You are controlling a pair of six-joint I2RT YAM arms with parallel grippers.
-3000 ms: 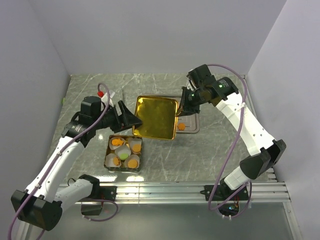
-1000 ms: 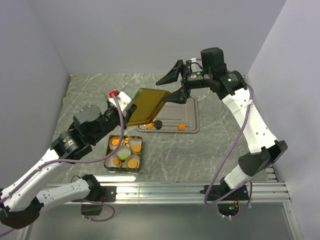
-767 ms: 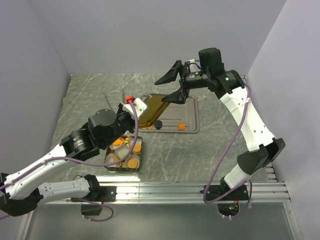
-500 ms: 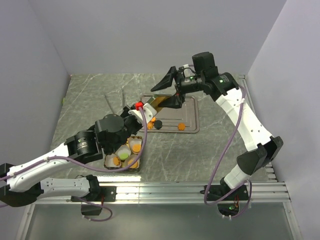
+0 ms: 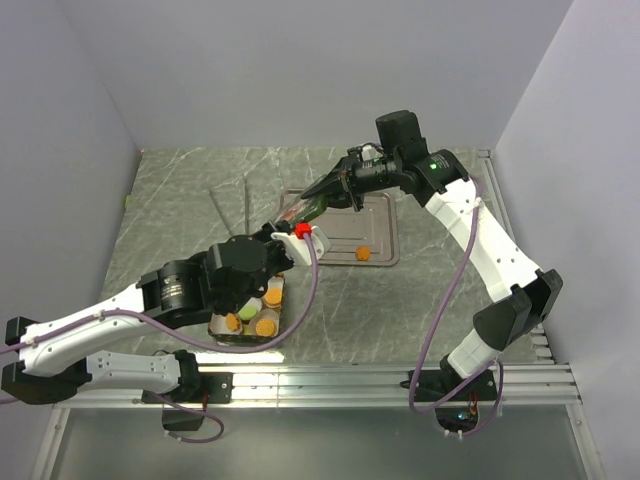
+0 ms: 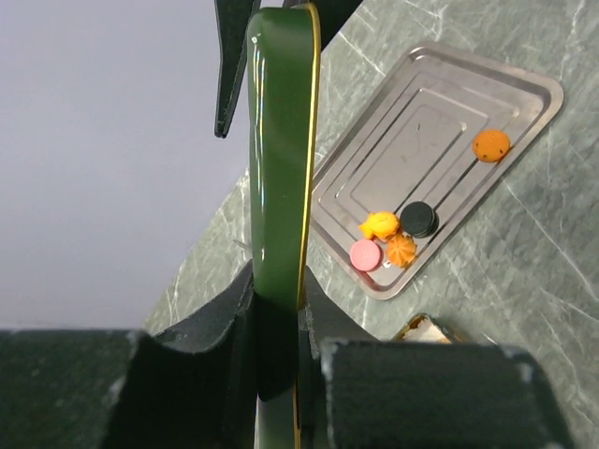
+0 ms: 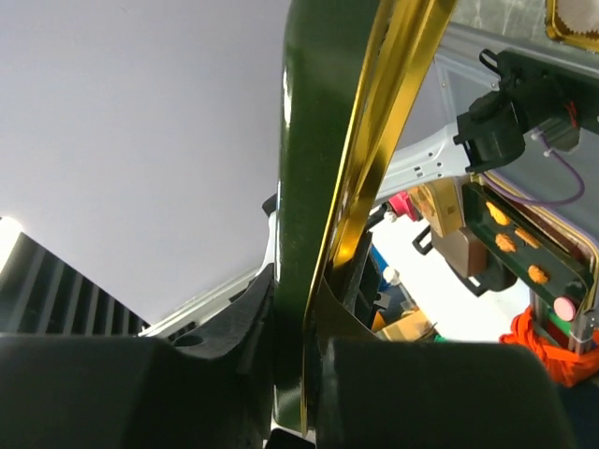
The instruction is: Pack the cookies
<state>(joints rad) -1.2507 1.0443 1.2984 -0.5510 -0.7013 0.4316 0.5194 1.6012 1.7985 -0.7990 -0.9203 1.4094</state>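
A tin lid (image 5: 315, 205), green outside and gold inside, hangs on edge above the table between both arms. My left gripper (image 6: 278, 309) is shut on the near edge of the lid (image 6: 281, 168). At the opposite edge of the lid (image 7: 323, 140), my right gripper (image 7: 299, 309) is shut on it too. Loose cookies lie on the metal tray (image 6: 449, 122): an orange disc (image 6: 490, 145), a black one (image 6: 417, 218), a pink one (image 6: 365, 254) and two orange flowers (image 6: 401, 249). The open tin (image 5: 245, 318) holds cookies in white paper cups, partly hidden by my left arm.
The metal tray (image 5: 380, 225) lies flat at the table's middle right with one orange cookie (image 5: 363, 253) showing in the top view. Grey walls close in the left, back and right sides. A metal rail runs along the near edge.
The left arm has swung the lid up on edge and lifted it higher. The right gripper has come in from wide open and closed on the lid's far edge.
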